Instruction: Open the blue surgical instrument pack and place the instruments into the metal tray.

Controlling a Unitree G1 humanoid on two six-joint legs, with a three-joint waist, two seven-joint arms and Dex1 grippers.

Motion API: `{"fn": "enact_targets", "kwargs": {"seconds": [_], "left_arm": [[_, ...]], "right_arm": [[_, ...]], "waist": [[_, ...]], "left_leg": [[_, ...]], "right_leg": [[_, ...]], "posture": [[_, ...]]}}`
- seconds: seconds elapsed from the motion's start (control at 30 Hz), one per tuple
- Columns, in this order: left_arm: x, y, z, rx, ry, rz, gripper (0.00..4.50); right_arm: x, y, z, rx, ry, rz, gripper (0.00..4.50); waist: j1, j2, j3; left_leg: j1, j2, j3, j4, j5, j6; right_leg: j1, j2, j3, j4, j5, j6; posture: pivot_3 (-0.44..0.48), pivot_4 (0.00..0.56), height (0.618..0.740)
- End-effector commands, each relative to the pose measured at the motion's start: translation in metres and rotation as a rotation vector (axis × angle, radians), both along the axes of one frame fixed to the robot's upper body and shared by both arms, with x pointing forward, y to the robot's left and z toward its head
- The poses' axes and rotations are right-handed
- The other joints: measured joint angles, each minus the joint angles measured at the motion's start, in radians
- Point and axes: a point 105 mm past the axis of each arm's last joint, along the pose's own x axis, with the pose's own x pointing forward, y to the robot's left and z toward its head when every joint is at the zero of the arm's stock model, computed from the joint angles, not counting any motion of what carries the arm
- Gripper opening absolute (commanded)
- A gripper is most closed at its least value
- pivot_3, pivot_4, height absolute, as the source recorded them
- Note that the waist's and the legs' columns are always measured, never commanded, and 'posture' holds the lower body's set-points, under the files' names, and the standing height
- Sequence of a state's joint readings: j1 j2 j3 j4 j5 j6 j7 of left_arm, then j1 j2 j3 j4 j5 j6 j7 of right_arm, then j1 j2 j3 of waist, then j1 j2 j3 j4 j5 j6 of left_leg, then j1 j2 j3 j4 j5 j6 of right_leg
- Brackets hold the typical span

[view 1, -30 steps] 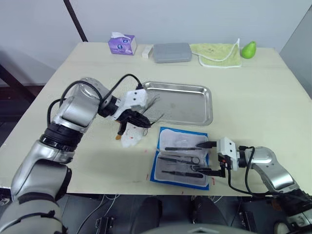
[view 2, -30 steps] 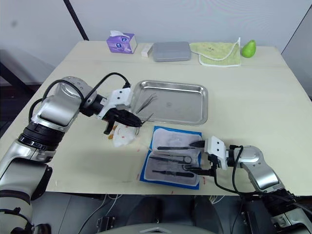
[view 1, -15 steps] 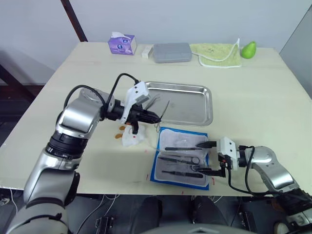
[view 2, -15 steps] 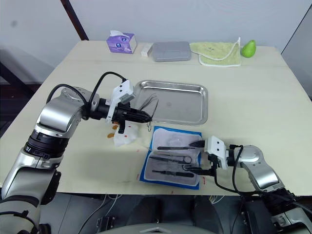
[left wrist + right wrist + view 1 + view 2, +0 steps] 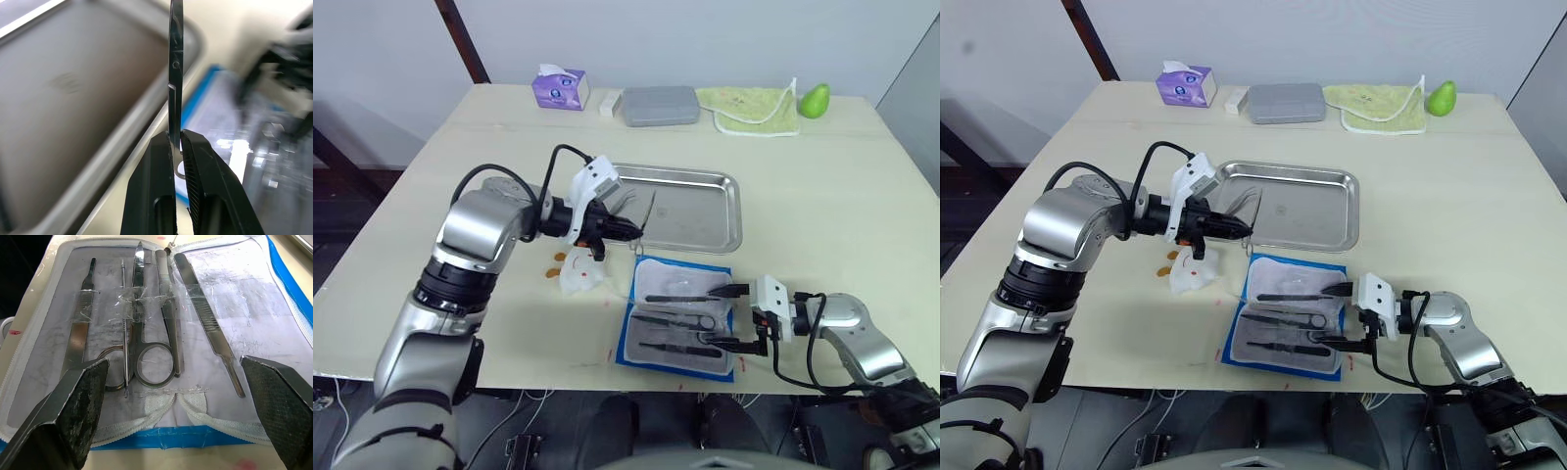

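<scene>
I've got the L gripper [image 5: 175, 147] clamped on a tool [image 5: 175, 73] just off tray [image 5: 724, 211] rim, R gripper [image 5: 732, 315] open by pack [image 5: 677, 318]; next, move over tray & release.

bright even light | soft shadows | left wrist background blurred

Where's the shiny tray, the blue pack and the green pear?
metal tray [image 5: 697, 217], left eye view, bare floor of the tray.
blue surgical instrument pack [image 5: 677, 268], left eye view, blue far edge.
green pear [image 5: 813, 99], left eye view, middle of the fruit.
</scene>
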State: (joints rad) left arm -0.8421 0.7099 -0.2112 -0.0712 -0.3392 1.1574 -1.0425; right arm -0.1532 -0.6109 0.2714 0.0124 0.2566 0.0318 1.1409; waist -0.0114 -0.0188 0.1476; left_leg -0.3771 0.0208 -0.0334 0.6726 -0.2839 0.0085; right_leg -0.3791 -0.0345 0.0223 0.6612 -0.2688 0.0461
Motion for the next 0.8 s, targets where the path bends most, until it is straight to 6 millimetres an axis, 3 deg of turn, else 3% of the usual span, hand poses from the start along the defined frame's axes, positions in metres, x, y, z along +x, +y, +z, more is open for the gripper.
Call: {"fn": "enact_targets", "kwargs": {"seconds": [0.03,0.27,0.57,0.8], "left_arm": [[-0.009,-0.013,0.008,0.010,-0.016,-0.064,0.10],[-0.031,-0.018,-0.008,0.126,0.037,-0.235,0.10],[-0.027,-0.026,-0.034,0.297,0.036,-0.381,0.10],[-0.019,-0.033,-0.037,0.336,0.009,-0.458,0.10]], "right_arm": [[-0.016,-0.021,-0.047,-0.143,0.182,-0.057,4.50],[-0.016,-0.020,-0.047,-0.144,0.183,-0.053,4.50],[-0.016,-0.018,-0.048,-0.139,0.185,-0.055,4.50],[-0.018,-0.015,-0.048,-0.131,0.186,-0.063,4.50]], "waist": [[0.000,0.000,0.000],[0.000,0.000,0.000],[0.000,0.000,0.000],[0.001,0.000,0.000]], "left_leg": [[0.000,0.000,0.000,0.000,0.000,0.000],[0.000,0.000,0.000,0.000,0.000,0.000],[0.000,0.000,0.001,0.000,0.000,0.000],[0.000,0.000,0.001,0.000,0.000,0.000]], "right_leg": [[0.000,0.000,0.000,0.000,0.000,0.000],[0.000,0.000,0.000,0.000,0.000,0.000],[0.000,0.000,0.001,0.000,0.000,0.000],[0.000,0.000,0.000,0.000,0.000,0.000]], "posture": [[0.000,0.150,0.740],[0.000,0.150,0.740],[0.000,0.150,0.740],[0.000,0.150,0.740]]}}
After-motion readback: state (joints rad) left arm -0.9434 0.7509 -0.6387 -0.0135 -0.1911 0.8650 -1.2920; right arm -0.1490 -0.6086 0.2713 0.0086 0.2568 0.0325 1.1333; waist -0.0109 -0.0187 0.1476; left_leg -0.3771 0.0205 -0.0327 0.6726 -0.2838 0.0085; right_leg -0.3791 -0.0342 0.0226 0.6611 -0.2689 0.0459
